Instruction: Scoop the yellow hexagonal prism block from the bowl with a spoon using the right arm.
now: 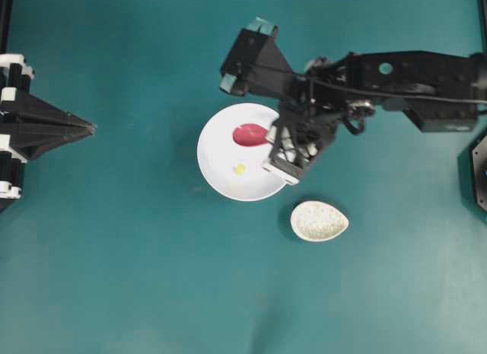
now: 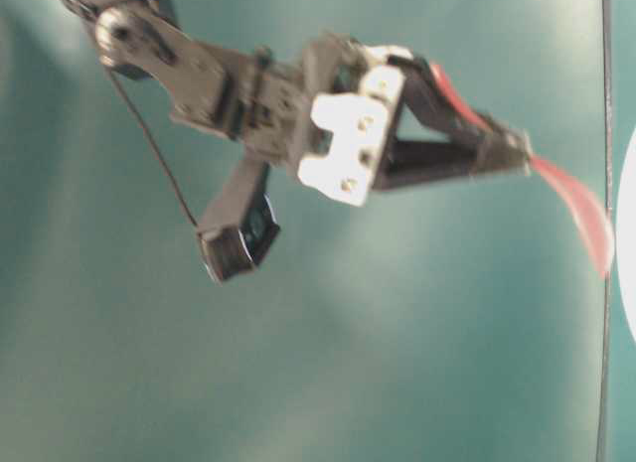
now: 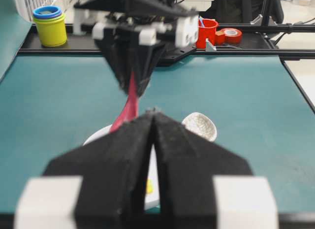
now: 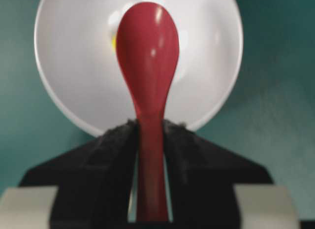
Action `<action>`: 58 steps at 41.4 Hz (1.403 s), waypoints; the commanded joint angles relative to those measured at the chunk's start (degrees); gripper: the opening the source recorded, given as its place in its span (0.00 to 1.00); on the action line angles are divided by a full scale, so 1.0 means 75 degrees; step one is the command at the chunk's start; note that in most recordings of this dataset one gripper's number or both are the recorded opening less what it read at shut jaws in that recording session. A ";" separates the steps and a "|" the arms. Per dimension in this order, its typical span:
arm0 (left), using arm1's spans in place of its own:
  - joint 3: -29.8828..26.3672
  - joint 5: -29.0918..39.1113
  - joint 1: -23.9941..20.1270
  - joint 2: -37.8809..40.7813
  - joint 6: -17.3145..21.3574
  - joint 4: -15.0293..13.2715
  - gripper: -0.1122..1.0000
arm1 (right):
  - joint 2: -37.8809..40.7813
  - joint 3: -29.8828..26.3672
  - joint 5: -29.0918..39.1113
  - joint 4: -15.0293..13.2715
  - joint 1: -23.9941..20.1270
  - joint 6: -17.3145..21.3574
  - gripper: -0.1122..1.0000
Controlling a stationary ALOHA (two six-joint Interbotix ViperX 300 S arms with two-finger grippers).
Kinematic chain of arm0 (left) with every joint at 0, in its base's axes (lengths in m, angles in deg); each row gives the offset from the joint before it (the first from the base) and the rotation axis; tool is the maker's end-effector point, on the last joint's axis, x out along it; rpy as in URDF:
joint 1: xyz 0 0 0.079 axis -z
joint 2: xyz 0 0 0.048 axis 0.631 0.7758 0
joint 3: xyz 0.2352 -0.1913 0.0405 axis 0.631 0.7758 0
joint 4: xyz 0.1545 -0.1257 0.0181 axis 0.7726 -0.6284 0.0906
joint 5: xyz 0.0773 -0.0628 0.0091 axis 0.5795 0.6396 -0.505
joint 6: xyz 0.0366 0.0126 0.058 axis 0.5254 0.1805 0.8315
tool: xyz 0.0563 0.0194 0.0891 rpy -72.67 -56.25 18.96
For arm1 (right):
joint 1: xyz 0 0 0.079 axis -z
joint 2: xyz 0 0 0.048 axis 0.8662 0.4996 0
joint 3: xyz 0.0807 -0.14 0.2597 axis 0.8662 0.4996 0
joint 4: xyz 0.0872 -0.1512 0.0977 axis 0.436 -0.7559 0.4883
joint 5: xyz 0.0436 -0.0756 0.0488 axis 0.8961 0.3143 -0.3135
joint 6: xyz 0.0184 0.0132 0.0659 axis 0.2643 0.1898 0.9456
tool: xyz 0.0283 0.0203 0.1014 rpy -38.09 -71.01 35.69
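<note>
While the right arm [image 1: 396, 84] reaches in from the right edge of the overhead view, its gripper [image 4: 150, 135] is clamped on the handle of the spoon [image 4: 147, 56], the two black fingers [image 4: 110, 155] pressing the red shaft from either side. In the wrist view the glossy scoop sits in front of the bowl [image 4: 211, 56], covering its middle, and a sliver of the yellow block [image 4: 113, 41] peeks out at the scoop's left edge. From overhead the scoop lies over the upper part of the bowl, toward its right side, while the block rests on the white floor of the bowl, below and a little left of the scoop and apart from it. Whether the scoop touches the bowl cannot be told. The table-level view, which is turned sideways, shows the spoon sticking out past the fingertips, its thin handle running back between them and its scoop curving toward the bowl's white rim at the frame's edge. A speckled spoon rest [image 1: 319, 221] lies on the teal table [image 1: 114, 278] just below and right of the bowl, not touching it. The left gripper [image 3: 153, 140] sits at the left edge of the overhead view, well apart from the bowl, its fingers pressed together on nothing and pointing toward the bowl.
</note>
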 commanded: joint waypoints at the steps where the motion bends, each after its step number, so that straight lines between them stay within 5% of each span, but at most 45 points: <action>1: -0.0187 -0.0035 -0.0012 0.0035 0.0000 0.0012 0.10 | -0.0270 -0.0047 0.0504 0.0129 -0.0082 0.0012 0.31; 13: -0.0187 -0.0035 -0.0012 0.0035 0.0000 0.0000 0.10 | -0.0246 -0.0059 0.0973 0.0504 -0.0117 0.0000 0.32; 58: -0.0187 -0.0035 -0.0012 0.0035 0.0000 0.0000 0.10 | 0.1055 -0.0105 -0.0234 0.0457 -0.0094 -0.0129 0.32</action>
